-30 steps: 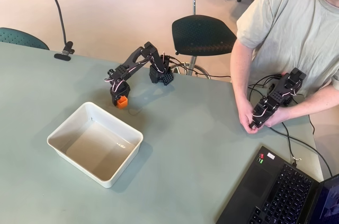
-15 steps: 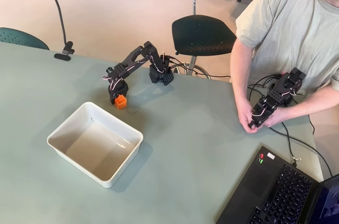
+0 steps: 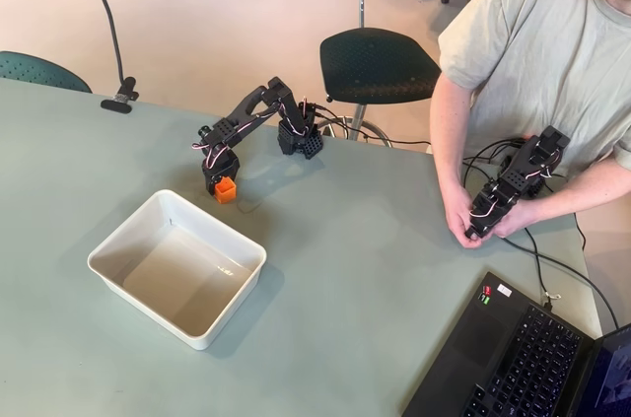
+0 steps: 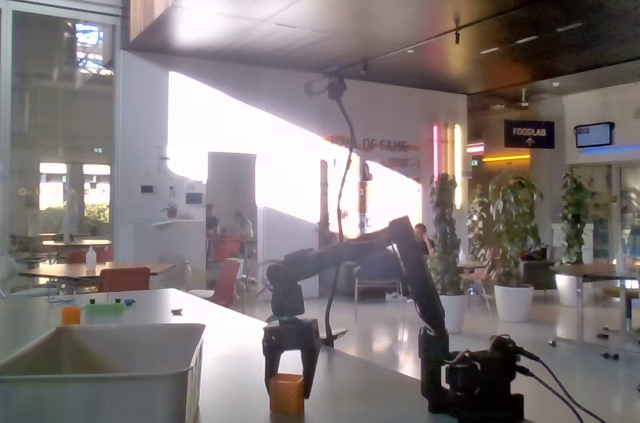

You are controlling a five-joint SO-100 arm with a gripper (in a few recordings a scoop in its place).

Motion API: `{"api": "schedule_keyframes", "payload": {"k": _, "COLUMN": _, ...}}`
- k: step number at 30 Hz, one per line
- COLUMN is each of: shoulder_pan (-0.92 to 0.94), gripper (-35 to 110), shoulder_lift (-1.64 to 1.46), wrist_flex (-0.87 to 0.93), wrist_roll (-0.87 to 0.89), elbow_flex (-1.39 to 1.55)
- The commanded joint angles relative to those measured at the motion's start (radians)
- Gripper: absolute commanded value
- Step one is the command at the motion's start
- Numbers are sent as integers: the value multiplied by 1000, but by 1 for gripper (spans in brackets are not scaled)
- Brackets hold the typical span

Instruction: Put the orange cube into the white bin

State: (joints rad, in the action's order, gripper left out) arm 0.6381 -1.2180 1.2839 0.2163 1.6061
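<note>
The orange cube sits low at the table surface, just beyond the far right corner of the white bin. My gripper points straight down over the cube. Its fingers straddle the cube's top half and press on both sides. The bin is an empty shallow white tub lying in front of the gripper in the overhead view and to its left in the fixed view.
A person sits at the table's right side. A laptop lies at the front right corner. The arm's base stands at the table's far edge, with a chair behind it.
The gripper stayed in place and closed slightly. The cube nudged a few pixels as it closed and stays low at the table.
</note>
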Motion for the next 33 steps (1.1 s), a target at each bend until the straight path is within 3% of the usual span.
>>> {"api": "schedule_keyframes", "payload": {"k": 1, "shoulder_pan": 0, "gripper": 24, "shoulder_lift": -20, "wrist_flex": -6, "wrist_roll": -2, "elbow_flex": -32}}
{"api": "schedule_keyframes", "payload": {"k": 23, "shoulder_pan": 170, "gripper": 24, "shoulder_lift": -129, "wrist_flex": 8, "wrist_roll": -11, "elbow_flex": -253}}
{"api": "schedule_keyframes", "payload": {"k": 33, "shoulder_pan": 204, "gripper": 24, "shoulder_lift": -202, "wrist_flex": 6, "wrist_roll": -11, "elbow_flex": -591}}
